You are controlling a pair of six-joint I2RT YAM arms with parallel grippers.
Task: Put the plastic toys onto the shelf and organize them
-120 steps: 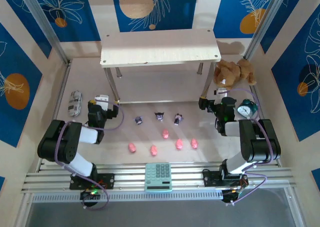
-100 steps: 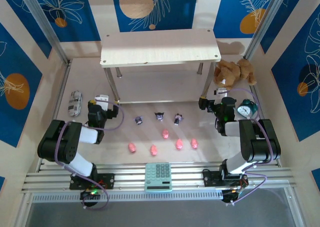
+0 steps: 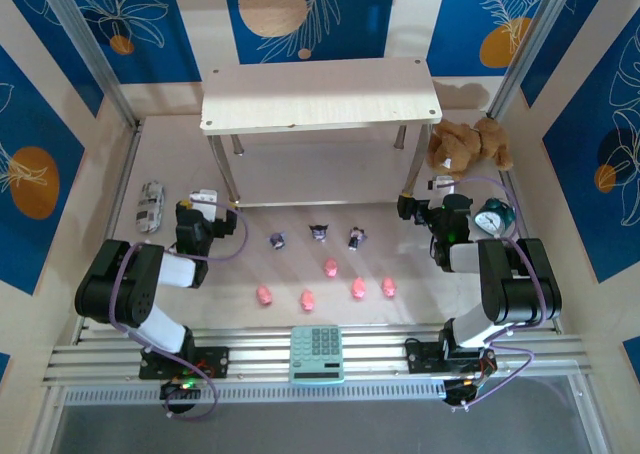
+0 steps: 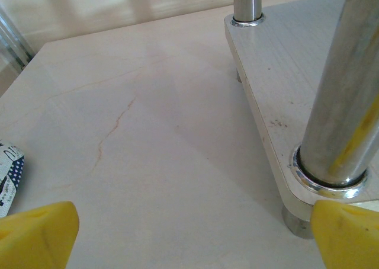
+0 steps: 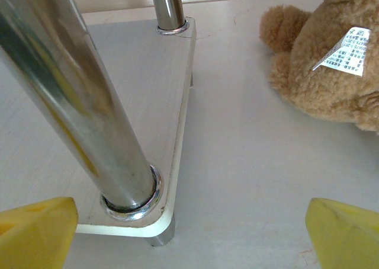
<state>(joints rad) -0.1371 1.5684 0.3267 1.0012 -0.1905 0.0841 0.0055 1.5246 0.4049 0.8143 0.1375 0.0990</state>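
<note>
We see the shelf (image 3: pixel 320 94) with a bare top, so we think no toy has been put up yet. The toys all lie on the table (image 3: pixel 230 264) in front of the shelf. The three dark figures (image 3: pixel 319 232) make a row closest to the shelf, and the five pink pigs (image 3: pixel 330 268) lie a bit farther out from it. We guess they are spread apart like this so each one can be picked up alone. The left claw (image 4: pixel 192 232) sits low, just beside the shelf's front left leg (image 4: pixel 349 91). Its yellow fingers are spread wide with nothing between them. The right claw (image 5: pixel 189 233) sits the same way beside the shelf's front right leg (image 5: pixel 65 97), wide open and empty too. We think both arms are tucked in low like this because they are waiting to start. Both claws point at the bare table beside the shelf's lower board (image 4: pixel 296 103), not at the toys. The toys lie between the two claws and farther from the shelf than the claws are, touching neither one. The end figures of the dark row are the closest toys to each claw. We think each claw must back away from the shelf and turn inward to reach a toy.
</note>
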